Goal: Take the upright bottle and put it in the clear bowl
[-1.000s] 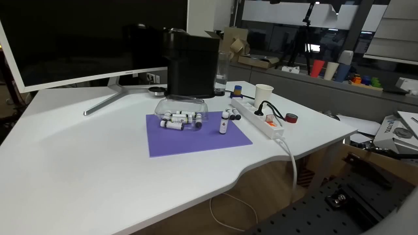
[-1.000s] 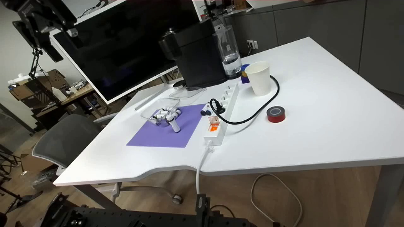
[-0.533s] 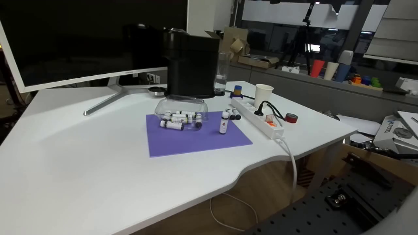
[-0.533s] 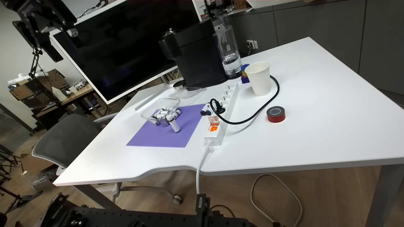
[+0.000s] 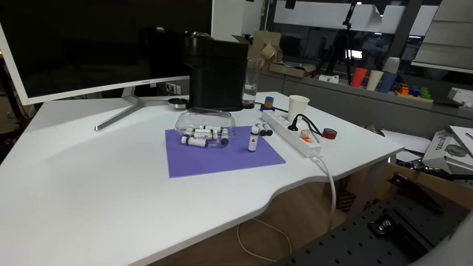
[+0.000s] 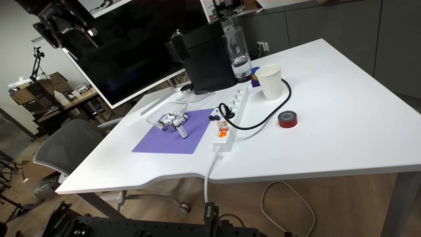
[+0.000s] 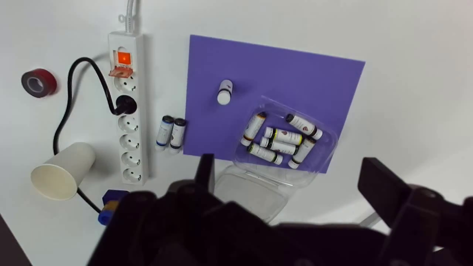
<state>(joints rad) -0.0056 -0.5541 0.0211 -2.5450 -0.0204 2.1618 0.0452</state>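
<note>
Plainly apart: upright bottle (image 7: 224,92), bowl rim (image 7: 327,151).

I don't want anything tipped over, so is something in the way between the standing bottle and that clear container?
In the wrist view, nothing visible stands between the upright bottle and the clear container; purple mat spans the gap. The container's own wall probably needs clearing.

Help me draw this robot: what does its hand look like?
The hand is black or very dark, with two blunt, angular fingers and rounded joints. In an exterior view, greyish parts and a pale round spot show too. No cable can be made out on it, but faint lettering can.
</note>
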